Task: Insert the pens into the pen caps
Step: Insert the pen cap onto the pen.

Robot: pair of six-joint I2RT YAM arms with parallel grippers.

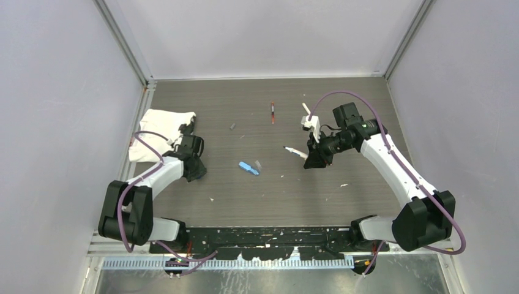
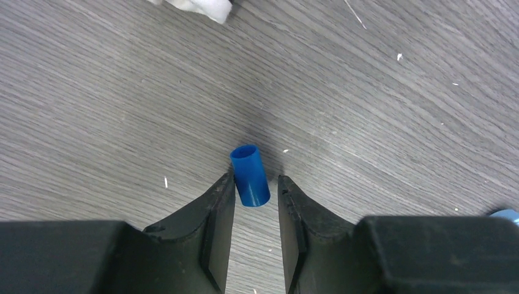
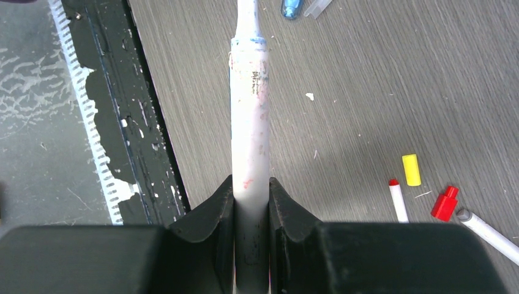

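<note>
A short blue pen cap lies on the table between the tips of my left gripper. It touches the left finger, and a slit of table shows on its other side. That gripper is open, low over the left of the table; the cap is hidden in the top view. My right gripper is shut on a white pen with a blue ring, held above the table at centre right. A yellow cap, a red cap, a red-tipped pen and another pen lie on the table.
A white cloth lies at the far left, behind the left arm. A light-blue oblong piece sits mid-table. A red pen and a small grey cap lie farther back. Grey walls enclose the table on three sides.
</note>
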